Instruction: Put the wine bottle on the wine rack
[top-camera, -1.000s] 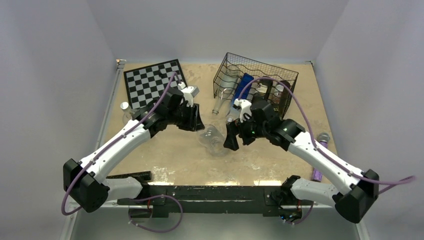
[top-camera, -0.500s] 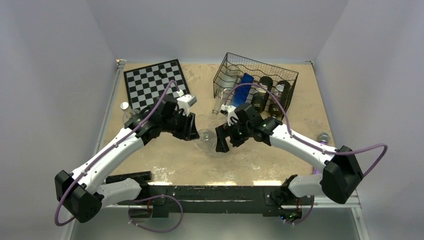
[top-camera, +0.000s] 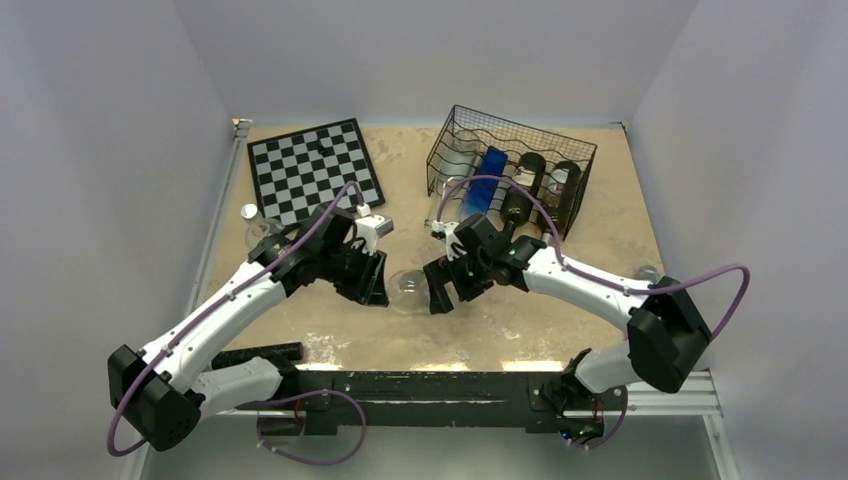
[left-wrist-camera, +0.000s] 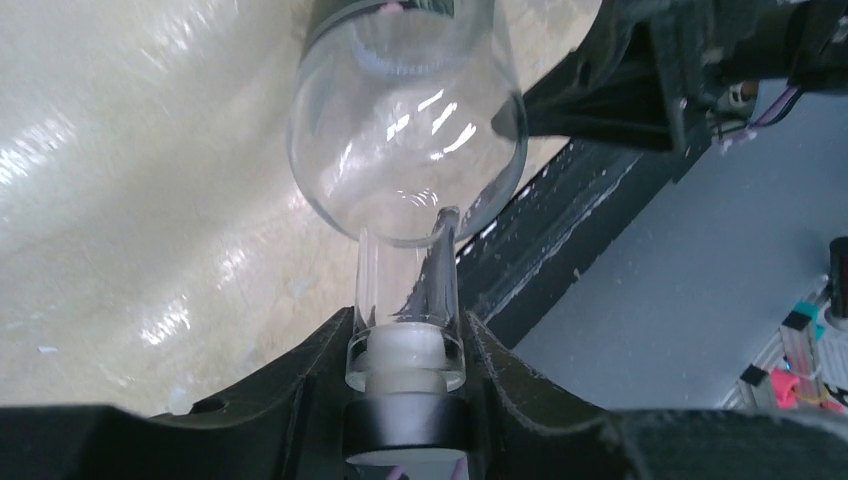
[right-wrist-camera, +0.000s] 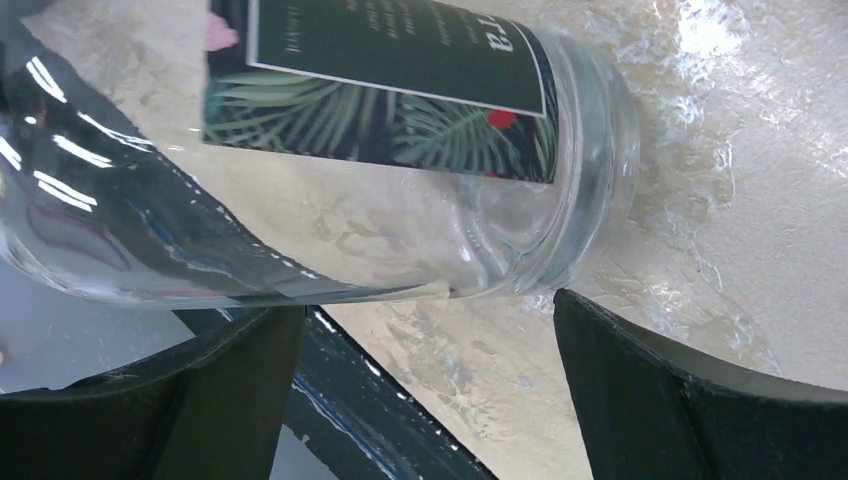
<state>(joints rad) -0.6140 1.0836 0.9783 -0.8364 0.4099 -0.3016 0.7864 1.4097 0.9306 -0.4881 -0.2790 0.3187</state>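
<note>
A clear wine bottle (top-camera: 410, 290) with a dark palm-leaf label (right-wrist-camera: 380, 80) is held steeply tilted, base down, low over the sandy table in the middle. My left gripper (top-camera: 368, 280) is shut on its neck, just above the white stopper (left-wrist-camera: 405, 350). My right gripper (top-camera: 438, 292) is open at the bottle's base end. In the right wrist view its gripper (right-wrist-camera: 425, 305) has wide-apart fingers (right-wrist-camera: 650, 390) just short of the glass body (right-wrist-camera: 590, 150). The black wire wine rack (top-camera: 572, 150) stands at the back right and holds several bottles.
A black-and-white chessboard (top-camera: 315, 170) lies at the back left. A clear bottle (top-camera: 256, 228) lies by the table's left edge. Another clear bottle (top-camera: 441, 205) leans at the rack's front left. A grey-capped object (top-camera: 648, 272) lies at the right, partly behind my right arm.
Both grippers and the clear bottle have shifted toward the near edge and a little left. The right arm has stretched further left after the bottle's base.
</note>
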